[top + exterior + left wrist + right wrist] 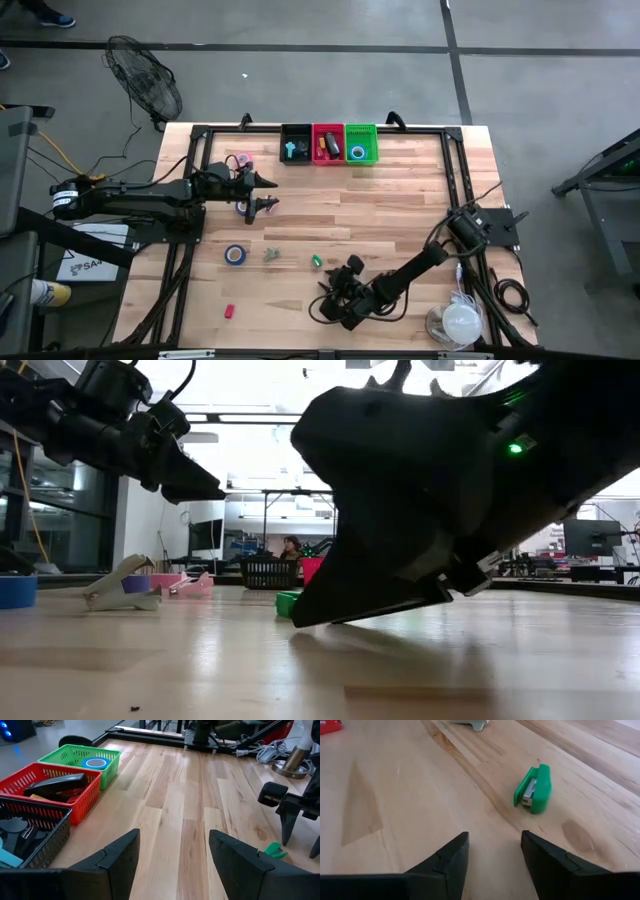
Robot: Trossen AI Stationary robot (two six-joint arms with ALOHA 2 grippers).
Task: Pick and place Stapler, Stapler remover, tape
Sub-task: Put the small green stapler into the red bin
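A small green stapler [534, 790] lies flat on the wooden table, a short way ahead of my right gripper [495, 855], whose fingers stand open just above the wood with nothing between them. In the high view the green stapler [316, 261] lies left of my right gripper [328, 298]. A grey staple remover [270, 254] and a blue tape roll [235, 254] rest on the table farther left. My left gripper [270, 194] hovers open at mid-left, clear of everything.
A black basket [296, 143], a red basket [328, 143] and a green basket [361, 143] stand in a row at the far edge, each holding items. A small red item [228, 311] lies near the front left. A white lamp [462, 322] and cables sit at the front right.
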